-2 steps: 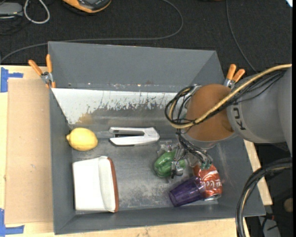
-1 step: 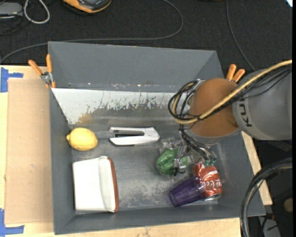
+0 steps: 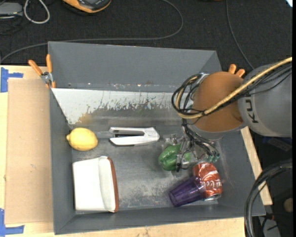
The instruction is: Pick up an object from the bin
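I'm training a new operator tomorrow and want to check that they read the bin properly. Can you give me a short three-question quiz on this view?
1. True or false: the yellow lemon lies on the left of the bin, well apart from the gripper.
2. Which thing lies nearest the gripper? A) the white stapler B) the green rounded object C) the white box
3. Fill in the blank: the red soda can lies right beside a ___ cup in the bin's near right corner.

Key: 1 true. 2 B. 3 purple; the purple cup lies on its side just left of the can.
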Motion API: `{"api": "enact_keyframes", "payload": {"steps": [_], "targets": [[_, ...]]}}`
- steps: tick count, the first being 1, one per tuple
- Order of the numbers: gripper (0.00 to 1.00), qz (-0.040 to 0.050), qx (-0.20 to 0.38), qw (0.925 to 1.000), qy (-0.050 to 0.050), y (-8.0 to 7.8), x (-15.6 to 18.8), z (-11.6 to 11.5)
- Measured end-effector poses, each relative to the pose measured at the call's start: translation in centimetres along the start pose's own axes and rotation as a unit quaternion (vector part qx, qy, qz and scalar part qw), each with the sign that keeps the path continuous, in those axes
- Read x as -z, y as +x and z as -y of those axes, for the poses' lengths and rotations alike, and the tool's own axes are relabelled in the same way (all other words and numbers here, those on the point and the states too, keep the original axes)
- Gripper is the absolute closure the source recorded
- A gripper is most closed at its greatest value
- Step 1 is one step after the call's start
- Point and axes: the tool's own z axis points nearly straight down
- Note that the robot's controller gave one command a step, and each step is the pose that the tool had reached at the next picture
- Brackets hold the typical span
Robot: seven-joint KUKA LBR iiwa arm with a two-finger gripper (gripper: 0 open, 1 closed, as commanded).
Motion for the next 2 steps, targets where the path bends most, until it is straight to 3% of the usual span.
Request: {"api": "enact_keyframes", "payload": {"steps": [2], "targets": [[1.00, -0.0013, 0.000, 1.0000, 0.000, 0.0, 2.5, -0.1]]}}
